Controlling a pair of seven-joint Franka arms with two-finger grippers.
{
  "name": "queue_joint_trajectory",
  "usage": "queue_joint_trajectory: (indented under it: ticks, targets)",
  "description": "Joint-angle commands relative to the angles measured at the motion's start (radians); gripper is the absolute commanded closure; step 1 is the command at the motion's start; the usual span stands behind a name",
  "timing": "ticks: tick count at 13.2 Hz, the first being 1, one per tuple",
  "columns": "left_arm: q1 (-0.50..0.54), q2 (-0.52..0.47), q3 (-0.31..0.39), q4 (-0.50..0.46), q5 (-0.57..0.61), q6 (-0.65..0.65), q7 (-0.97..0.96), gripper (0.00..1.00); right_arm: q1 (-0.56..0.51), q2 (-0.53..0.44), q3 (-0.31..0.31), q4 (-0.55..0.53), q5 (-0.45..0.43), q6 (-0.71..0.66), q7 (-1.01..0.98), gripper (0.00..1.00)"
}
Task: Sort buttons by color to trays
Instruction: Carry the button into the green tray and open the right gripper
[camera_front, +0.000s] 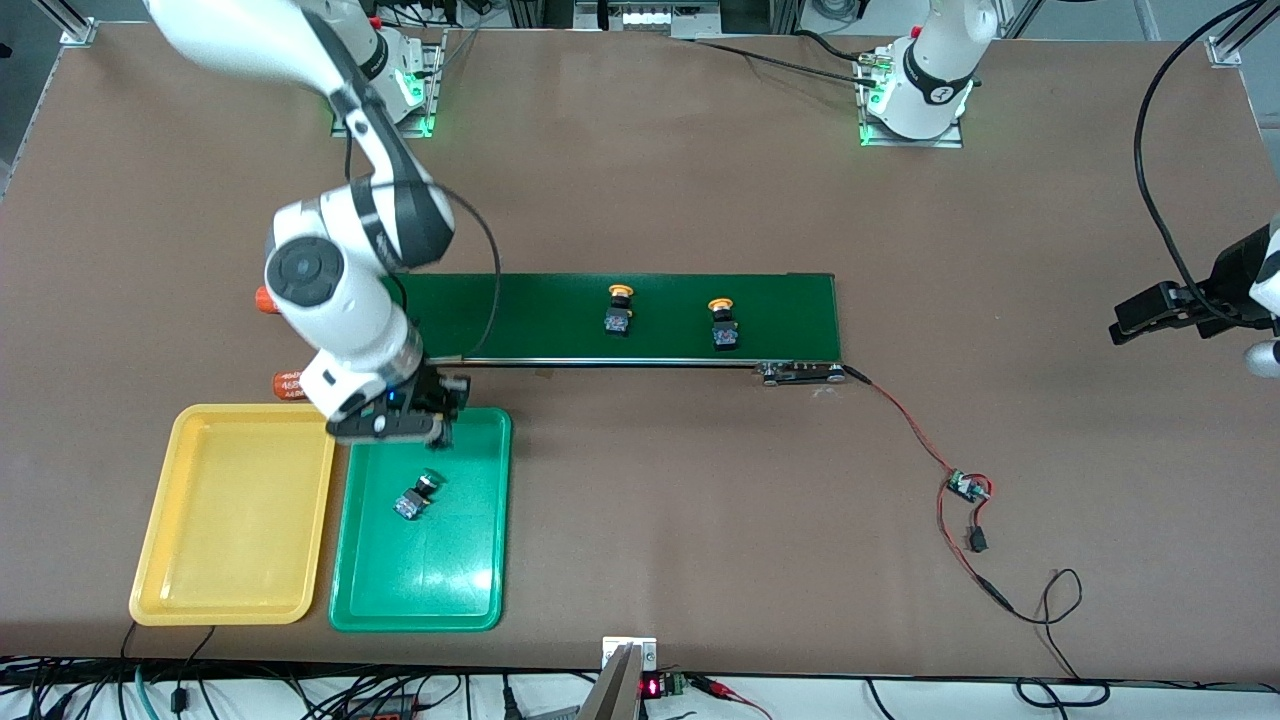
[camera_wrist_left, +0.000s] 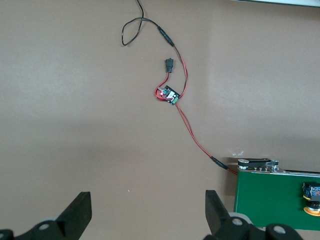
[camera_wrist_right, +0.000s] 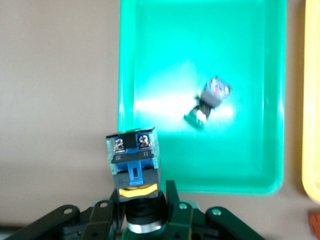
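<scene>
Hanging over the conveyor-side edge of the shallow green plastic tray (camera_front: 420, 560), the right gripper (camera_front: 425, 420) is clenched on a small push-button switch (camera_wrist_right: 132, 157) with a black-and-blue body, its long axis pointing out from the fingers toward the tray floor. Its cap is partly hidden between the fingers, but its green colour shows. A green-capped button (camera_front: 418, 496) lies in that tray; the empty yellow tray (camera_front: 235, 515) sits beside it. Two yellow-capped buttons (camera_front: 619, 309) (camera_front: 723, 324) are left on the dark green conveyor belt (camera_front: 560, 315). The left gripper (camera_wrist_left: 145, 212) waits released, well apart.
</scene>
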Motion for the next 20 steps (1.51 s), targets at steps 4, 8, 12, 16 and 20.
queue_joint_trajectory:
  ticks: [4,8,12,16,20]
  targets:
    - [-0.021,-0.041,0.016,0.006,-0.018,-0.036,-0.006,0.0,-0.009,0.219,0.013,0.179,-0.005,0.105,-0.034,1.0]
    - [-0.021,-0.048,0.013,0.006,-0.02,-0.097,0.004,0.0,-0.044,0.234,0.013,0.175,0.004,0.102,-0.131,0.85]
    - [-0.021,-0.067,0.013,-0.023,-0.006,-0.093,0.009,0.0,-0.041,0.27,0.013,0.171,0.005,0.108,-0.113,0.18]
    - [-0.019,-0.087,0.013,-0.052,-0.006,-0.099,0.009,0.0,-0.043,0.271,0.013,0.161,0.004,0.102,-0.113,0.0]
    - [-0.019,-0.093,0.01,-0.063,-0.006,-0.097,0.011,0.0,-0.058,0.127,0.019,0.037,0.007,0.001,-0.113,0.0]
